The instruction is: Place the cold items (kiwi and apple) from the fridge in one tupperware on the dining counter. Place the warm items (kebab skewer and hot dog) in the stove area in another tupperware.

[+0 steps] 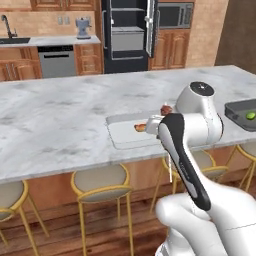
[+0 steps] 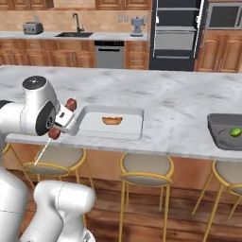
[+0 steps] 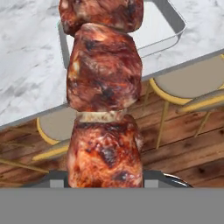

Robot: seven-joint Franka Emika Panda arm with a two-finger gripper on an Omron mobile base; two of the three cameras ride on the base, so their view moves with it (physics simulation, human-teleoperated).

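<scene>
My gripper (image 2: 64,118) is shut on the kebab skewer (image 2: 71,104), holding it tilted over the counter's front edge, just left of the light grey tupperware (image 2: 134,134). The browned meat chunks of the kebab skewer (image 3: 105,87) sit close in front of the hand camera. A hot dog (image 2: 112,120) lies inside that tupperware (image 1: 122,140); the hot dog (image 1: 140,127) is partly behind my arm. Further right stands a dark tupperware (image 2: 220,137) holding the green kiwi (image 2: 234,132). The apple is out of view.
The marble dining counter (image 1: 60,115) stretches wide to the left. Gold-legged stools (image 2: 144,168) stand under its front edge. The fridge (image 1: 127,35) at the back stands with its door open, beside wooden cabinets and a dishwasher (image 1: 56,61).
</scene>
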